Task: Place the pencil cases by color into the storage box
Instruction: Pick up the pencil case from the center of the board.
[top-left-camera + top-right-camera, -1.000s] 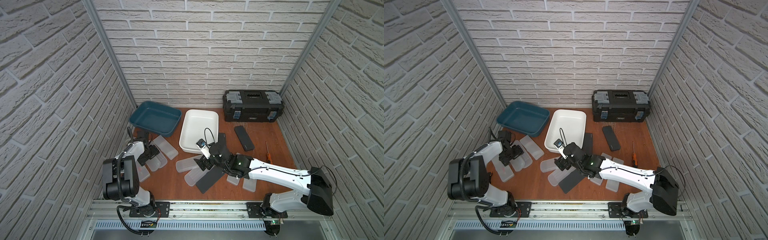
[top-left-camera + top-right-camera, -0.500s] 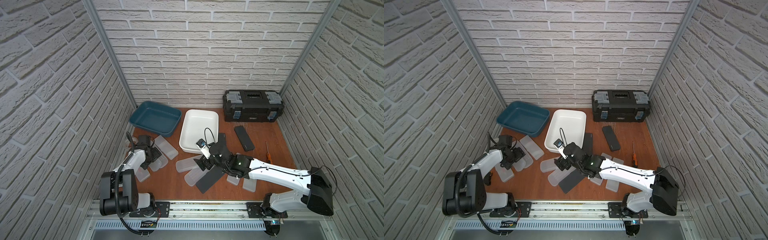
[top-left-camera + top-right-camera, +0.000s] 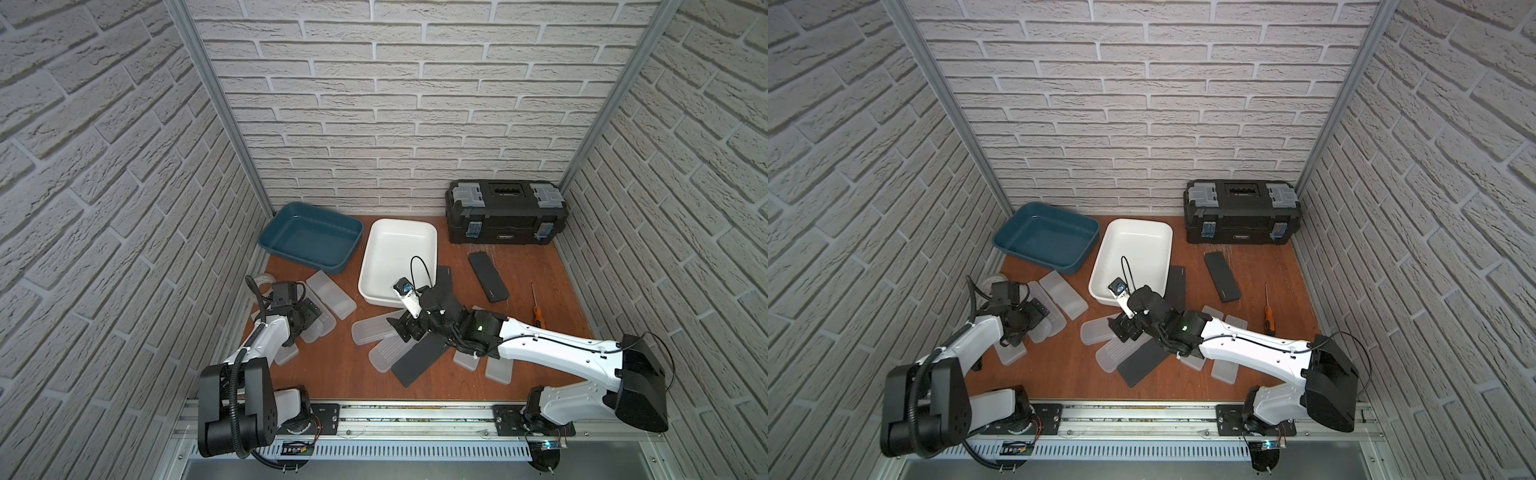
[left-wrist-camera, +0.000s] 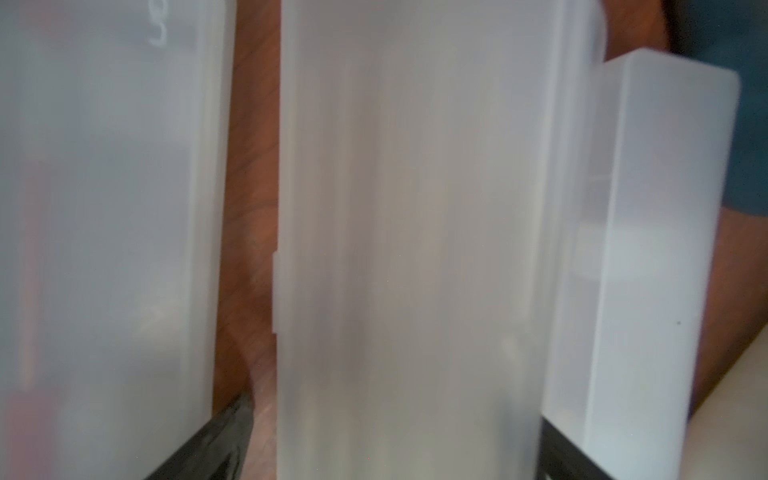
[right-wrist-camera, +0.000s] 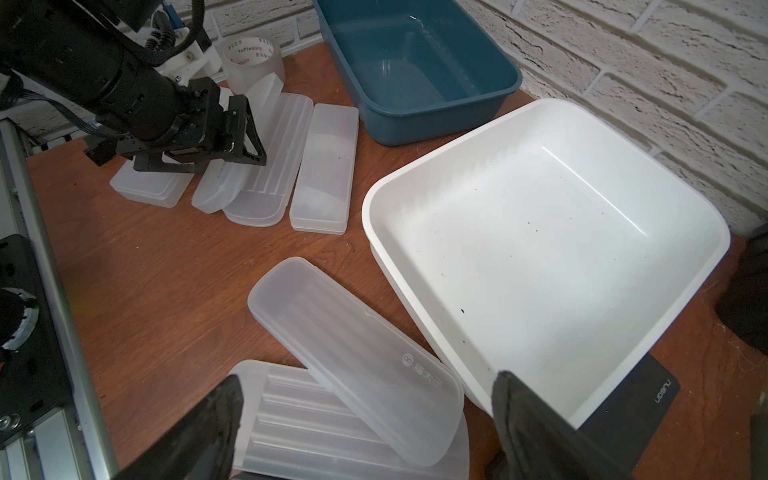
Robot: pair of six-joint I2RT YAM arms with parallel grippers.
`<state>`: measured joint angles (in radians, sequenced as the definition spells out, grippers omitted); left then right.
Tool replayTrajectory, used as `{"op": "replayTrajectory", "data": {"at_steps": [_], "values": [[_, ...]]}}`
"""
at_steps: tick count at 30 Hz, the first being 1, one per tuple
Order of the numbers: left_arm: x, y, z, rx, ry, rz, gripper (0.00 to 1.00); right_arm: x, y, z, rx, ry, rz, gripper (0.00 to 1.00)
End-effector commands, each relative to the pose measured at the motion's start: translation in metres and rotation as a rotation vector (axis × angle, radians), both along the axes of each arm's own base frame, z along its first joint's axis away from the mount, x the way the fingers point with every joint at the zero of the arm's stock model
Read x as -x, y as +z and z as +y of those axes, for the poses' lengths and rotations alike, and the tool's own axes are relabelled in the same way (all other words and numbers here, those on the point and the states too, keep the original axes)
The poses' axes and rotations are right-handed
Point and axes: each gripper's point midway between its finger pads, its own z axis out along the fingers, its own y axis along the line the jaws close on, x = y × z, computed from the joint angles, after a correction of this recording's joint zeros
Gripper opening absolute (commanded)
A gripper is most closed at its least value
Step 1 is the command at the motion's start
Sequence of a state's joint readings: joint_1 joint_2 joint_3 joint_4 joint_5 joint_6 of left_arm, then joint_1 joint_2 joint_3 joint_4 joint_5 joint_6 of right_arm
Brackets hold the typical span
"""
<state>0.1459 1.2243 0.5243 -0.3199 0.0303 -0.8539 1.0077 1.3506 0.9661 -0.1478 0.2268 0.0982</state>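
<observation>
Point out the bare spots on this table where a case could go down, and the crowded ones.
Bare: the front strip of table between the left cluster of frosted cases and the middle pile; also the patch between toolbox, black case and screwdriver. Crowded: both piles.

Pencil cases point(image 3: 370, 332) before storage box point(image 3: 401, 221); toolbox point(image 3: 505, 212) right of it.

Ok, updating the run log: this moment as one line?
left fingers open, straddling frosted case | right fingers open above stacked cases | white tub, blue tub empty
</observation>
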Motion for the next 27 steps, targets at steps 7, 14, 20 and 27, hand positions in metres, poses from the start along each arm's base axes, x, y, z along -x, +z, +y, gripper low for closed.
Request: {"op": "replayTrajectory", "data": {"at_steps": [7,14,20,27], "values": [[-0.008,-0.011,-0.004,0.057,0.018,-0.105,0.88,-0.002,0.015,-0.005,-0.072,-0.026,-0.033,0.94],[-0.012,-0.004,-0.006,0.040,-0.010,-0.115,0.71,-0.002,0.015,-0.006,-0.070,-0.031,-0.036,0.93],[-0.012,0.022,-0.008,-0.050,-0.048,-0.101,0.66,-0.003,0.017,-0.006,-0.066,-0.036,-0.040,0.93],[-0.009,0.063,-0.013,-0.140,-0.138,-0.097,0.65,-0.007,0.026,-0.009,-0.078,-0.060,-0.055,0.93]]}}
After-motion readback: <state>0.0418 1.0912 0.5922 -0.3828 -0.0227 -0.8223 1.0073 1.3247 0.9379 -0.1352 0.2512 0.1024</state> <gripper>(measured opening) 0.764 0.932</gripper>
